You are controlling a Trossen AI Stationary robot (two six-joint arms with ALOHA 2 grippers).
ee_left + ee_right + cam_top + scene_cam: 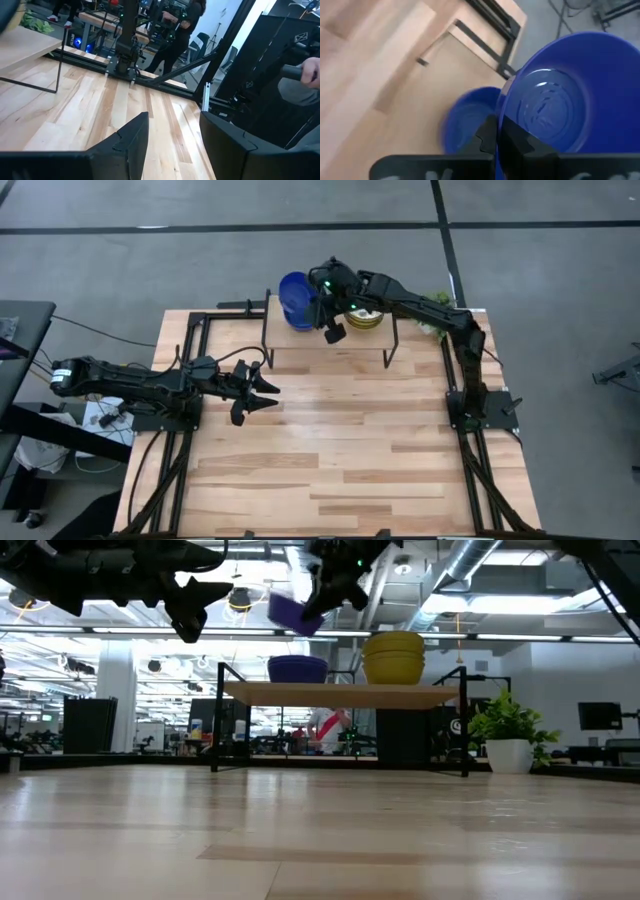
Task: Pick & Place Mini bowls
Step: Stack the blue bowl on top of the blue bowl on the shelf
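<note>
My right gripper (327, 308) is over the raised wooden shelf (330, 340) at the table's far edge, shut on one cobalt blue mini bowl (560, 95). That bowl (290, 612) hangs tilted in the air above the blue bowl (298, 668) that stands on the shelf. A stack of yellowish floral bowls (393, 657) stands on the shelf to their right. My left gripper (258, 392) hovers open over the table's left middle and touches nothing; its fingers (135, 140) frame bare wood. My right gripper pinches the blue bowl's rim (502, 120) between its two fingers, one finger (487, 137) on the outer wall and one (522, 142) inside the hollow. The bowl is lifted clear and tilted, with its opening turned sideways, above the blue bowl (467, 122) on the shelf.
The shelf stands on thin black wire legs (392, 350). A potted plant (505, 735) sits near the table's far right corner. Black frame rails (190, 360) run along the table's sides. A person (175, 30) stands beyond the table, and a hand (310, 70) shows at the left wrist view's edge.
</note>
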